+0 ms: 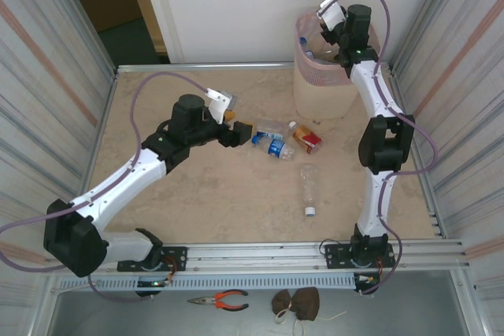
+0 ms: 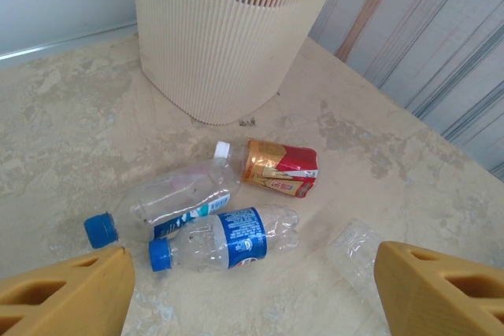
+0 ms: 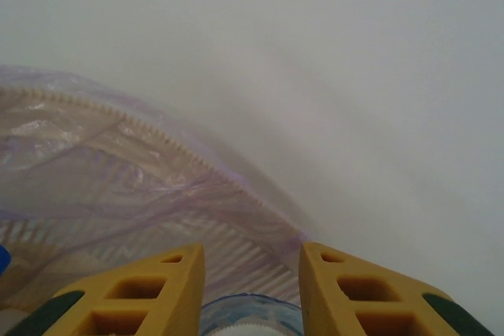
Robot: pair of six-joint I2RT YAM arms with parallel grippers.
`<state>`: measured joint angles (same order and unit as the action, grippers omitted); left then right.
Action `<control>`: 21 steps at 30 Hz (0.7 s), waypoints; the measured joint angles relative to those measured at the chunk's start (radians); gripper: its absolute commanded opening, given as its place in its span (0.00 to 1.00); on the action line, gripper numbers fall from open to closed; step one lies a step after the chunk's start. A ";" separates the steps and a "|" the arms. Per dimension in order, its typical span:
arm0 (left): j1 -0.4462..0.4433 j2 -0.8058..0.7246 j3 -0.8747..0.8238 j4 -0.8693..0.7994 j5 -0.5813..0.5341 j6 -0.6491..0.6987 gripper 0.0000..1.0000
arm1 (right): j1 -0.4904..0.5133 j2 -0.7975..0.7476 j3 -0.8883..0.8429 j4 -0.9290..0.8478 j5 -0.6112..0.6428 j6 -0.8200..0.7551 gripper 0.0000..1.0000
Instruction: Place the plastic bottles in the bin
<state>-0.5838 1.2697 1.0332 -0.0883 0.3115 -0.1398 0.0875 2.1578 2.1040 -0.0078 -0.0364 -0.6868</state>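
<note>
Several plastic bottles lie in the middle of the table. One has a blue label and blue cap point(image 2: 228, 238) point(image 1: 276, 147). A clear one with a teal strip point(image 2: 177, 198) lies against it, and an orange-and-red labelled one point(image 2: 279, 167) point(image 1: 307, 140) lies beyond. A clear, label-free bottle point(image 2: 358, 245) point(image 1: 309, 188) lies apart. My left gripper point(image 2: 252, 297) point(image 1: 242, 127) hangs open just short of the cluster, with nothing between its fingers. The beige mesh bin point(image 1: 323, 80) point(image 2: 220, 37) stands at the back right. My right gripper point(image 3: 250, 261) point(image 1: 332, 43) is above the bin's rim point(image 3: 118, 120), shut on a clear bottle point(image 3: 252, 316).
Metal walls close in the table on the left and right, and a white wall stands behind the bin. Pliers point(image 1: 220, 300) and a brown cloth point(image 1: 298, 303) lie below the front rail, off the table. Bare tabletop point(image 1: 197, 194) stretches in front of the bottles.
</note>
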 measured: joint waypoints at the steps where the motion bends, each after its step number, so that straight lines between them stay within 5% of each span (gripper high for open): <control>1: 0.002 0.000 0.000 0.004 0.003 -0.001 0.80 | 0.000 0.003 0.000 0.000 0.007 -0.007 0.34; 12: 0.009 -0.005 0.000 0.015 0.011 -0.021 0.79 | -0.001 0.005 0.000 -0.056 -0.045 0.076 0.68; 21: 0.009 -0.068 -0.002 0.016 0.011 -0.022 0.80 | -0.002 -0.063 0.028 -0.130 -0.165 0.242 0.73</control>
<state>-0.5751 1.2015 1.0317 -0.0727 0.3222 -0.1619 0.0853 2.0953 2.1323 -0.1379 -0.2016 -0.4450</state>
